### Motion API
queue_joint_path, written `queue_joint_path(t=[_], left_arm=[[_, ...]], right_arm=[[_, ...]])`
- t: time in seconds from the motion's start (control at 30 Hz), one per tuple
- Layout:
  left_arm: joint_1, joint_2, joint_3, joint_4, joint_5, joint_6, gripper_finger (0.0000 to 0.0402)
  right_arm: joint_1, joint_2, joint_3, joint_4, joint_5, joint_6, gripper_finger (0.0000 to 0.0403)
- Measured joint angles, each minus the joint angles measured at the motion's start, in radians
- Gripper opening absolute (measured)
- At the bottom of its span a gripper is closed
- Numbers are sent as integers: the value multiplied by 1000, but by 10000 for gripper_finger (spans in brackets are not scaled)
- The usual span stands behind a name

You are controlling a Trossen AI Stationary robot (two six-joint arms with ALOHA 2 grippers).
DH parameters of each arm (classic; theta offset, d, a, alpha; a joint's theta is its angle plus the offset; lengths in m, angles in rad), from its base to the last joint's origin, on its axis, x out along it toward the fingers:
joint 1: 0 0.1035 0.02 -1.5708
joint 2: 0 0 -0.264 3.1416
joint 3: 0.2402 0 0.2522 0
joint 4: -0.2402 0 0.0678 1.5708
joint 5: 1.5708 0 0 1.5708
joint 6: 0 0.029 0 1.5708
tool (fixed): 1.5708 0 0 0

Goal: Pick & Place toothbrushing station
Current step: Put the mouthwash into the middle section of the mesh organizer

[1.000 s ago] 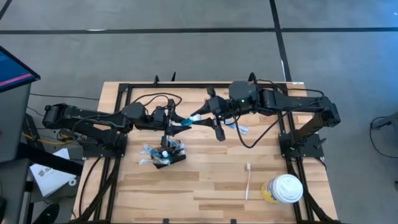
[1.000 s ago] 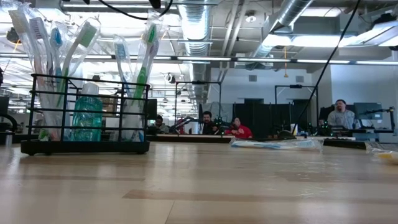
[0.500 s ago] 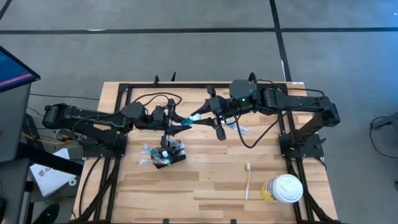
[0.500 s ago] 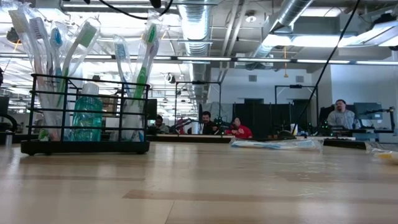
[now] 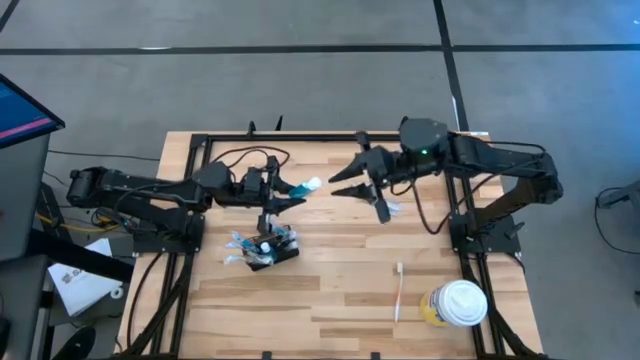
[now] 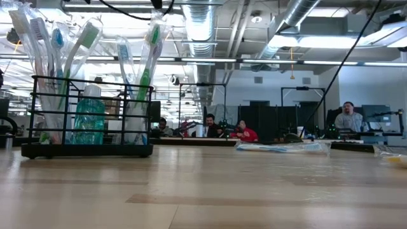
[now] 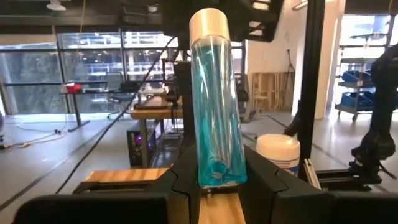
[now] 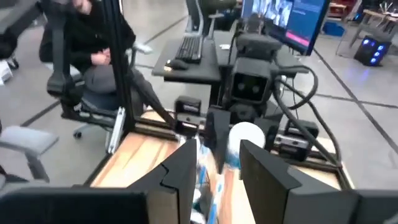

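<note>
Right arm has backed off since the earlier frame: right gripper (image 5: 352, 180) was up against the blue tube and now sits clear of it, toward its own side of the table, fingers spread and empty. Left gripper (image 5: 278, 192) hasn't shifted and still carries the blue tube (image 5: 297, 188) alone; in the left wrist view the jaws pinch the tube's crimped bottom end (image 7: 219, 176) and the white cap (image 7: 209, 23) points away from the wrist. Looks like a handover is coming up, left to right. Toothbrushing station (image 5: 266, 248) sits on the table (image 5: 330, 300) on the left side, just in front of and below the left gripper, upright, already stuffed with wrapped toothbrushes (image 6: 150, 44) and a teal bottle (image 6: 89, 119). Step in hand, as I read it: pass the tube to the right gripper. Next move calls for bringing the right gripper back to the tube, closing it there, then opening the left. Risk: tube falling if the left lets go too soon. Loose toothbrush (image 5: 398, 290) and white-lidded cup (image 5: 458, 303) lie close together on the right, untouched.
</note>
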Motion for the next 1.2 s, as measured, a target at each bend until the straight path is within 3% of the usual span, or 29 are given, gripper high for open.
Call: queue_joint_path(t=[0.27, 0.77, 0.93, 1.2], left_arm=[[-2, -57, 1, 10, 7, 4, 68], [-3, -175, -73, 41, 15, 5, 68], [-10, -192, -75, 51, 13, 7, 68], [-23, -186, -75, 41, 10, 29, 68]], right_arm=[[1, 40, -5, -20, 13, 18, 113], [-2, 129, -10, 199, 34, -98, 111], [-19, 131, -130, 362, 30, -106, 111], [-59, 120, -444, 876, 25, -73, 111]])
